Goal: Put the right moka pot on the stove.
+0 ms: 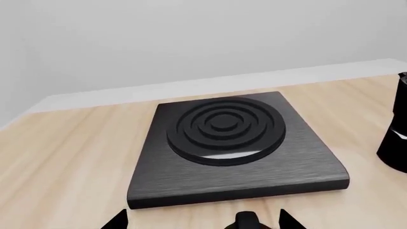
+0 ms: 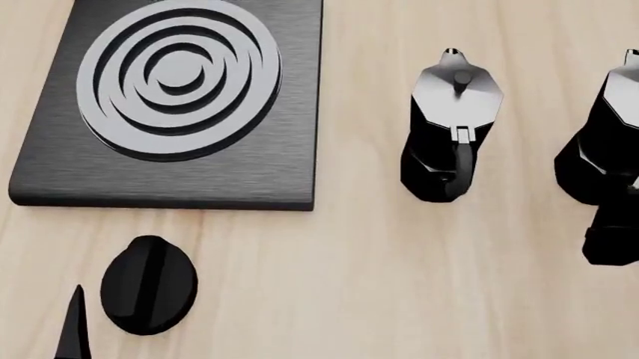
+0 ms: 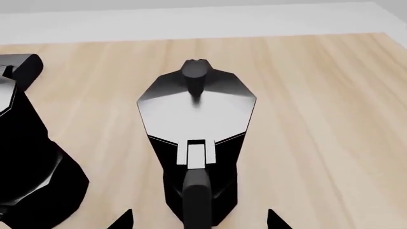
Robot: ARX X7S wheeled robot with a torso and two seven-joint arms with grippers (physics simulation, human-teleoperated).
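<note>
The right moka pot is black and faceted, with a silvery octagonal lid and a black knob. It stands upright on the wooden table and shows cut off at the right edge of the head view. My right gripper is open, with a fingertip on each side of the pot's curved handle and clear of it. The stove lies at the far left and also shows in the left wrist view. My left gripper is open and empty, just in front of the stove.
A second, identical moka pot stands between the stove and the right pot; it also shows in the right wrist view. A small black oval knob lies in front of the stove, between my left fingertips. A white wall rises behind the table.
</note>
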